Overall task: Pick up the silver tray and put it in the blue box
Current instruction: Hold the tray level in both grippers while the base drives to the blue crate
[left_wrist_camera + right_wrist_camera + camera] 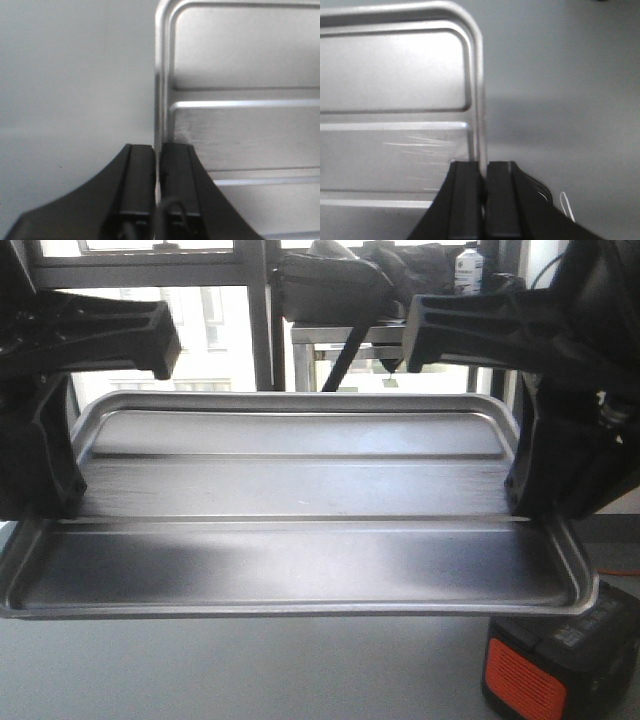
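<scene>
Left wrist view shows the left tool [157, 150] with its two black fingers [140, 180] almost closed, and only the thin raised rim of the silver tray [240, 135] is between them. The tray floor, with its two long ribs, extends to the right of this tool. To the left of the tool is only the grey table [75, 75].

Right wrist view is a mirror of this. The right tool [482, 167] is pressed together on the opposite rim of the tray [395, 145], just below the rounded corner. The tray lies to the left of the tool. On the table [560, 75] to its right there is a soft shadow beside the rim, and a thin white thread [566, 205] near the outer finger.

Front-facing view shows the tray [300, 540] held between the left tool [60, 505] and the right tool [520, 502], one at each short end. The tray is almost level and its near long edge is above the table [250, 670]. Below the right tool, a black and orange block [560, 660] stands on the table, partly covered by the near corner of the tray. Beyond the far rim is a bright window [215, 330].
</scene>
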